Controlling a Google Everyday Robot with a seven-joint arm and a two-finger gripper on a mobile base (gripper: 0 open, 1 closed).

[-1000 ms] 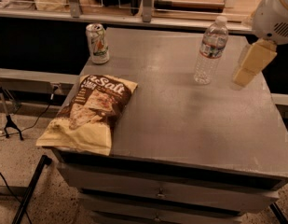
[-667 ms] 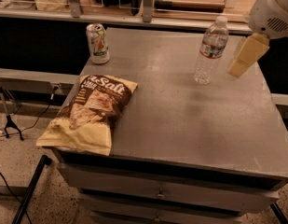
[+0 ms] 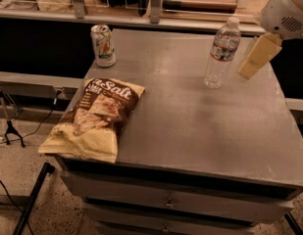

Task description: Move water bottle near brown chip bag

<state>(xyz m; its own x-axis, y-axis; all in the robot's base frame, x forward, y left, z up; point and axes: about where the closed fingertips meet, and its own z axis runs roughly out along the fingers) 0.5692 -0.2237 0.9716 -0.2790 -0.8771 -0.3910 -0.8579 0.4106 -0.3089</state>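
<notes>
The water bottle stands upright at the back right of the grey table; it is clear and ribbed, with a white cap and a label band. The brown chip bag lies flat at the table's front left corner, its cream lower end hanging over the edge. My gripper hangs from the white arm at the upper right, just to the right of the bottle and apart from it, at about the height of the bottle's upper half.
A pale soda can stands upright at the table's back left. A counter with racks and boxes runs behind the table. Drawers sit below the tabletop. A stand leg and cables are on the floor at left.
My gripper has moved to the left, closer to the water bottle. The bottle, chip bag and can have not moved.
</notes>
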